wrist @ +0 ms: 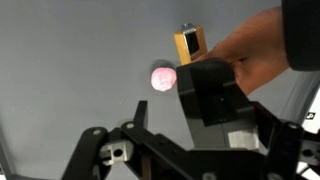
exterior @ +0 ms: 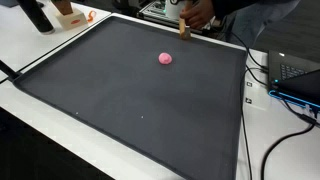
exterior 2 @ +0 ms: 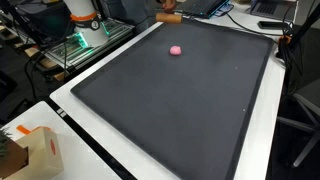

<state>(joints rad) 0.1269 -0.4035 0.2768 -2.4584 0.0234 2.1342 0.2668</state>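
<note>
**Fig. 1.** 1 pink ball (wrist: 163, 78) lies on the dark mat (exterior: 120, 90), inside the mat's far half and well clear of every mat edge in both exterior views (exterior: 165, 58) (exterior 2: 176, 49). Beyond the ball, at the mat's far edge, 1 small wooden block (wrist: 189, 44) lies level, and a person's hand (wrist: 245, 50) grips it from the side. In the wrist view, ball and block sit near each other without touching.

My gripper (wrist: 160, 125) hangs above the mat, over the ball's side of it, with nothing pinched in it and no contact with ball or block. From this view I can tell that my fingers are spread wide.

The mat covers most of a white table (exterior 2: 90, 140). Off the mat's near corner rests 1 cardboard box (exterior 2: 40, 150). Off another mat edge, 1 laptop (exterior: 300, 80) sits beside loose black cables (exterior: 275, 140).
</note>
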